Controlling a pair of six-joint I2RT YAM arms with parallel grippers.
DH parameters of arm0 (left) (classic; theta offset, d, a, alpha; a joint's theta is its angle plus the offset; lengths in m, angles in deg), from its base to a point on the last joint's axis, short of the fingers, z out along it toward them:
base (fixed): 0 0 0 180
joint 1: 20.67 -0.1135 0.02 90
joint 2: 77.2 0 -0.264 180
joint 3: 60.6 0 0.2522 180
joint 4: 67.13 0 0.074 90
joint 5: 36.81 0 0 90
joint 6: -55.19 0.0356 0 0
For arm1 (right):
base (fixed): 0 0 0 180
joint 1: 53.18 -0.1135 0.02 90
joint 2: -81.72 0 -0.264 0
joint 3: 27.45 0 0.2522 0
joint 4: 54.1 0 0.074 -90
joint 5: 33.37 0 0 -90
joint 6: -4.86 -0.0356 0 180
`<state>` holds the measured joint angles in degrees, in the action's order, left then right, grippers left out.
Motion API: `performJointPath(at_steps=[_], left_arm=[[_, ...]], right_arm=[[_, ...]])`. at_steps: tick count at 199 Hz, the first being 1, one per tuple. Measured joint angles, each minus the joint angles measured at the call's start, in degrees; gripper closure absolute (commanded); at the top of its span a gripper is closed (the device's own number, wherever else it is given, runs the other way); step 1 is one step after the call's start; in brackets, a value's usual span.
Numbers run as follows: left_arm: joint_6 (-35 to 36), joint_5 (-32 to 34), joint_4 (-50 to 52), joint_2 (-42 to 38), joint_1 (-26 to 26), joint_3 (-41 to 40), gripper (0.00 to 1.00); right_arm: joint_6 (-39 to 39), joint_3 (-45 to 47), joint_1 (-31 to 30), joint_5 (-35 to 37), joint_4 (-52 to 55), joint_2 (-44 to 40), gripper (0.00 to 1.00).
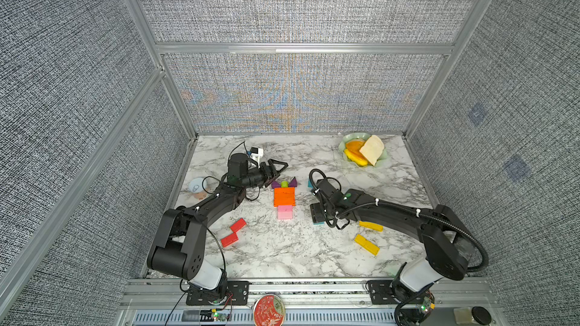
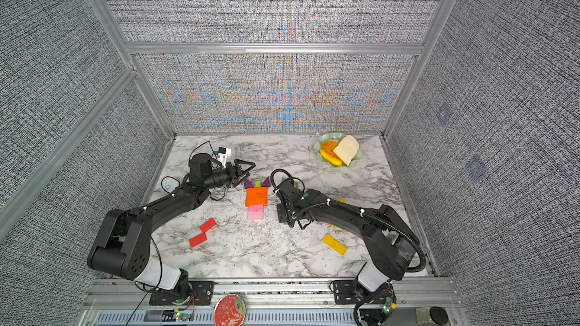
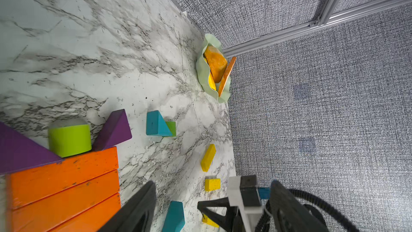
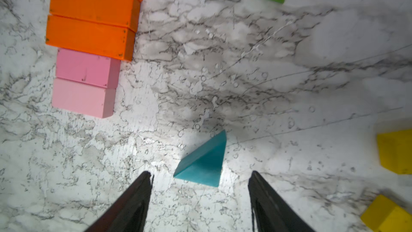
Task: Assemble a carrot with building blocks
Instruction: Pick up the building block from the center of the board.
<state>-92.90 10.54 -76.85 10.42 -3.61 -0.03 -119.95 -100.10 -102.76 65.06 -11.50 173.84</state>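
The carrot lies flat mid-table: two purple triangles (image 1: 276, 183) flank a lime-green stub (image 1: 284, 184), above three orange bars (image 1: 284, 196) and two pink bars (image 1: 285, 212). My right gripper (image 4: 200, 173) points down just right of the pink bars, open. A teal triangle (image 4: 205, 164) lies on the marble just ahead of its fingertips, touching neither. My left gripper (image 1: 284, 167) hovers behind and left of the purple triangles, open and empty. Loose pieces: a second teal triangle (image 3: 156, 124) against a green stub (image 3: 171, 128), three yellow bars (image 1: 366, 244) and two red bars (image 1: 233, 232).
A pale green plate (image 1: 345, 141) with toy fruit slices and a bread slice sits at the back right corner. A small pale blue round object (image 1: 197, 185) rests by the left wall. Fabric walls close three sides; a red round tin (image 1: 269, 308) lies on the front rail.
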Motion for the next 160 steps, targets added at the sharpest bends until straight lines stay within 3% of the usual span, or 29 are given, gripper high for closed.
performJointPath(at_steps=[78, 160], left_arm=[[0.02, 0.02, 0.02, -0.11, 0.48, 0.0, 0.19], [0.02, 0.02, 0.02, -0.22, 0.59, 0.0, 0.19]], right_arm=[[-3.17, -1.01, -3.21, 3.32, 1.18, 5.46, 0.29], [-1.4, -2.49, -2.82, 3.76, 0.66, 9.75, 0.42]])
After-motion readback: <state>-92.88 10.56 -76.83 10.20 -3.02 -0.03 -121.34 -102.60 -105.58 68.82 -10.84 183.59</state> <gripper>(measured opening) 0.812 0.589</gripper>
